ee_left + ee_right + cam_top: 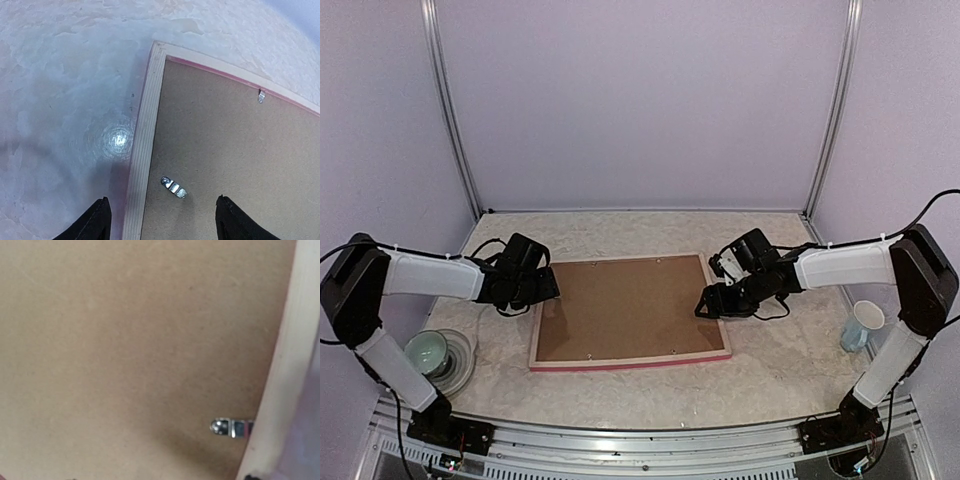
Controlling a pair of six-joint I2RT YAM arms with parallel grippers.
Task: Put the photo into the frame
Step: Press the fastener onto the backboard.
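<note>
As it lies flat and face down in the middle of the table (620,232), the frame (630,362) shows its pale back rim, with a pink-red strip along the near side. A brown backing board (625,310) fills the inside of it. I cannot see the photo, because the board hides what is in the frame.

Small silver clips sit along the rim. The left clip (173,187) lies on the board just beside the left rim. The far clip (260,96) pokes in from the far rim. The right clip (231,427) reaches in from the right rim.

The left gripper (542,290) hangs at the left rim of the frame with its jaws wide and nothing held. Of its 2 black fingers (97,222), 1 is over the bare table and 1 is over the board, with the pale rim between them.

The right gripper (712,302) sits low over the board, close to the right rim. I cannot tell how its jaws stand.

Near the left arm a green bowl (425,350) rests on a plate (462,368). By the right arm stands a white and blue cup (863,325), well apart from the frame.
</note>
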